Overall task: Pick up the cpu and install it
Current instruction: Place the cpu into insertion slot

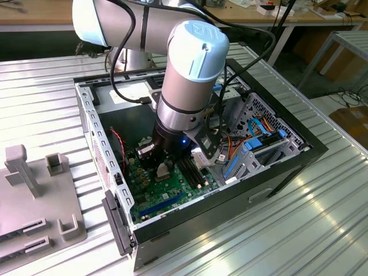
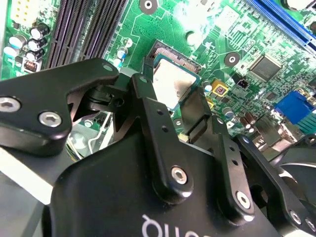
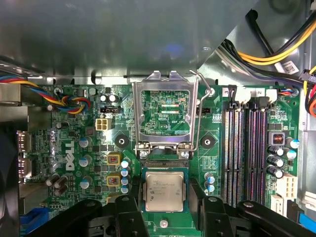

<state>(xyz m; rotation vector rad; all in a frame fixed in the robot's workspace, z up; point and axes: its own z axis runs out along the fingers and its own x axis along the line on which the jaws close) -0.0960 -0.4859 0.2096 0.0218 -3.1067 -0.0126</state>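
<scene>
The cpu point(image 3: 164, 191) is a small square chip with a silver-grey top and green edges. It lies level over the open socket on the green motherboard point(image 3: 89, 197), just below the raised hinged plate point(image 3: 165, 116). My gripper point(image 3: 165, 210) is low inside the computer case point(image 1: 276, 172). Its two black fingers point(image 3: 132, 213) sit against opposite edges of the chip. In the second wrist view the cpu point(image 2: 170, 84) shows between the same fingers point(image 2: 148, 103) of my gripper point(image 2: 173, 106). Whether the chip is seated in the socket I cannot tell. From outside, my gripper point(image 1: 162, 168) reaches down onto the board.
Long black memory slots point(image 3: 247, 153) run beside the socket. Coloured cable bundles point(image 3: 66, 103) and yellow-black cables point(image 3: 281, 49) hang near the board. A blue slot point(image 2: 286, 24) lies further off. Case walls point(image 1: 92, 132) close in. A grey fixture point(image 1: 34, 195) stands on the exterior view's left.
</scene>
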